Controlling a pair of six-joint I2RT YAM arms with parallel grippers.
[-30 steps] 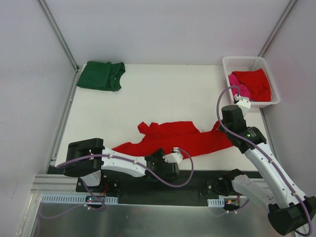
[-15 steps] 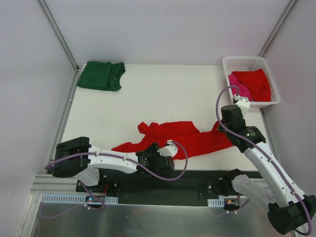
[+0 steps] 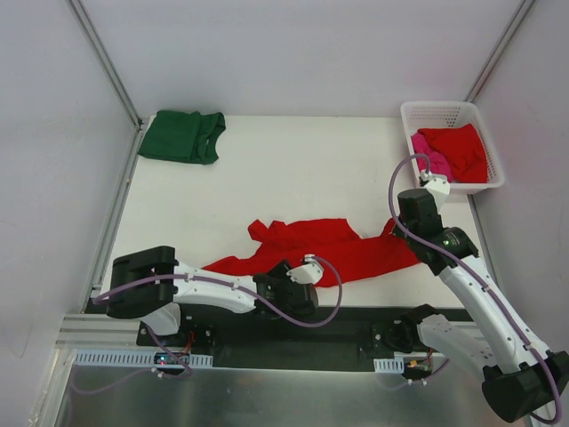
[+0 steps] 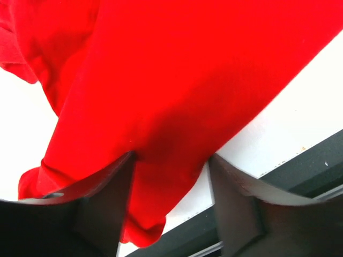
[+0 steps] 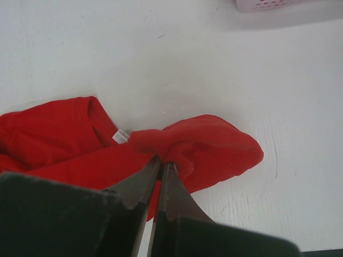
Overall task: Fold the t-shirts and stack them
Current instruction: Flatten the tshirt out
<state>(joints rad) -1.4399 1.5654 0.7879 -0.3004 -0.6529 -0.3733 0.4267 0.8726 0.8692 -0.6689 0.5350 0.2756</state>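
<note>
Pinching a bunched end of the red t-shirt (image 3: 311, 245) at the tips of the right gripper (image 5: 161, 159), jaws pressed together; white label just left of those tips. Straddling a fold of that cloth with the left gripper (image 4: 170, 160), fingers (image 4: 102, 214) apart, cloth lying between them; not squeezed. From above, fingertips hidden under the wrist, at the near edge of the table (image 3: 293, 169). Far ahead-left of the left gripper, 1 green t-shirt (image 3: 182, 135). Just ahead of the right gripper, the basket (image 3: 444, 110), holding a second red t-shirt (image 3: 462, 149) and 1 pink t-shirt (image 3: 425, 149), largely covered.
</note>
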